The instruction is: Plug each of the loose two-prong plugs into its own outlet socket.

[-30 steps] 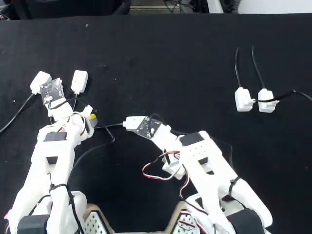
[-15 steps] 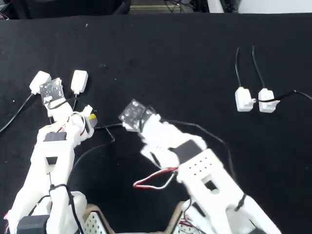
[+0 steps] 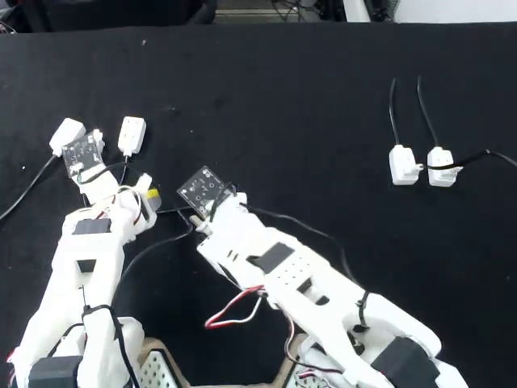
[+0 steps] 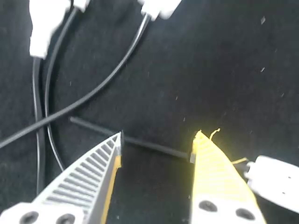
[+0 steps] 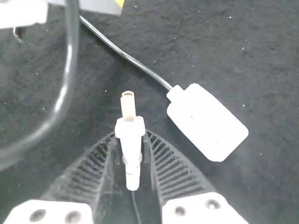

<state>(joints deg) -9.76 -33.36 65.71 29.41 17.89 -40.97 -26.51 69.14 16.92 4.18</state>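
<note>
Right wrist view first: what are you holding?

My right gripper is clamped on a plug, prongs pointing ahead. A white block, which I take for a socket, lies on the table just beyond, off to one side.

What has changed?

In the past second I have swung that arm toward my left arm and rolled the wrist. The held plug is not mated yet; I judge lining up comes next. My left gripper hangs open over a cable.
</note>
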